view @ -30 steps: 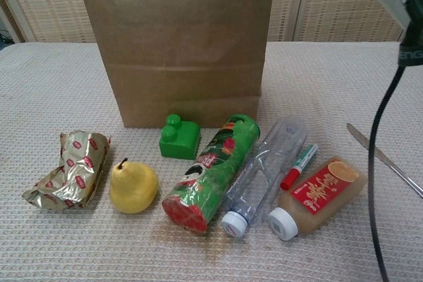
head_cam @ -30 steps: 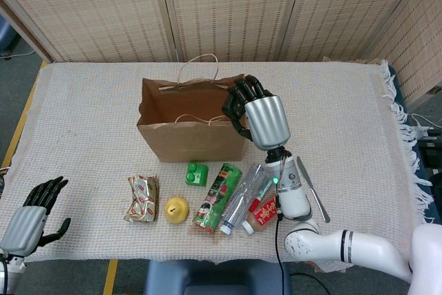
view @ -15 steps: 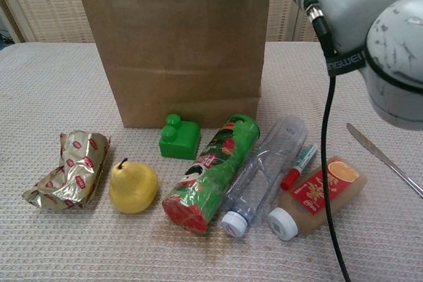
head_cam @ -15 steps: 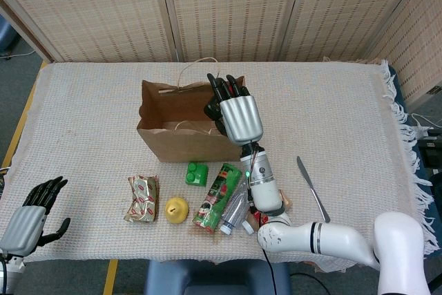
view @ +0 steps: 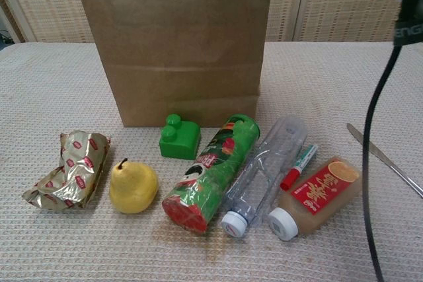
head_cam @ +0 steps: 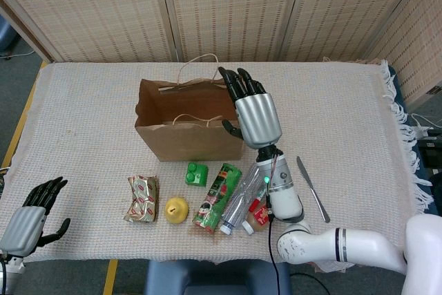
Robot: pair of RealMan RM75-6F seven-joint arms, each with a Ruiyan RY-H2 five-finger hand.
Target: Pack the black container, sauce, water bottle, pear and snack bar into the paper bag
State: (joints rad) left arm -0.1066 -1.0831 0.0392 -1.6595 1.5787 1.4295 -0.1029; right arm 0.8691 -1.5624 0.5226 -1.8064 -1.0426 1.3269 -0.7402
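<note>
1. The paper bag (head_cam: pixel 183 124) stands upright and open on the woven table cloth (head_cam: pixel 359 115), a little left of the table's middle, its handles up.
2. A row of things lies along the near side in front of the bag: snack bar (view: pixel 68 169) in gold wrapper, pear (view: pixel 133 186), green block (view: pixel 179 138), green can (view: pixel 211 172), water bottle (view: pixel 262 172), red marker (view: pixel 299 166) and sauce (view: pixel 318 195).
3. The green block sits just before the bag's front wall; the can, bottle, marker and sauce lie close side by side, the marker between bottle and sauce.
4. A knife (head_cam: pixel 313 189) lies apart to the right of the sauce.
5. The black container cannot be seen in either view.
6. The right hand (head_cam: pixel 253 109) hangs at the bag's right end, fingers spread and holding nothing; its forearm crosses above the bottle and sauce.
7. The left hand (head_cam: pixel 33 216) rests at the near left corner, fingers apart and empty, well clear of everything.
8. Bare cloth lies to the far right, far left and behind the bag, up to the screens.
</note>
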